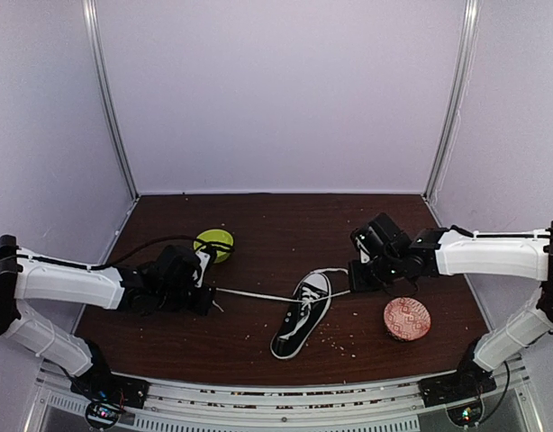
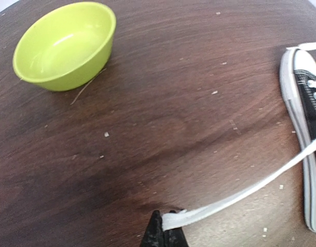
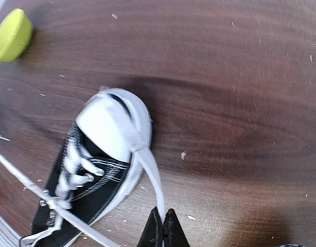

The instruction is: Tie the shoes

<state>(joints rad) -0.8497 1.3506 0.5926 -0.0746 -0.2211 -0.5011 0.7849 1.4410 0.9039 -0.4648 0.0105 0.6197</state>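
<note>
The black sneaker [image 1: 302, 317] with white sole and toe cap lies on the table's middle, toe pointing away. One white lace [image 1: 254, 295] runs left from it, taut, to my left gripper [image 1: 211, 292], which is shut on its end [image 2: 171, 220]. The other lace [image 1: 335, 273] loops around the toe cap [image 3: 110, 123] to my right gripper [image 1: 356, 285], which is shut on it [image 3: 162, 218]. The sneaker's side also shows at the right edge of the left wrist view [image 2: 307, 134].
A lime-green bowl [image 1: 214, 244] sits behind the left gripper, also in the left wrist view [image 2: 65, 43]. A round patterned pink dish [image 1: 407, 318] lies right of the sneaker. Small crumbs are scattered over the brown wooden table [image 1: 276, 225].
</note>
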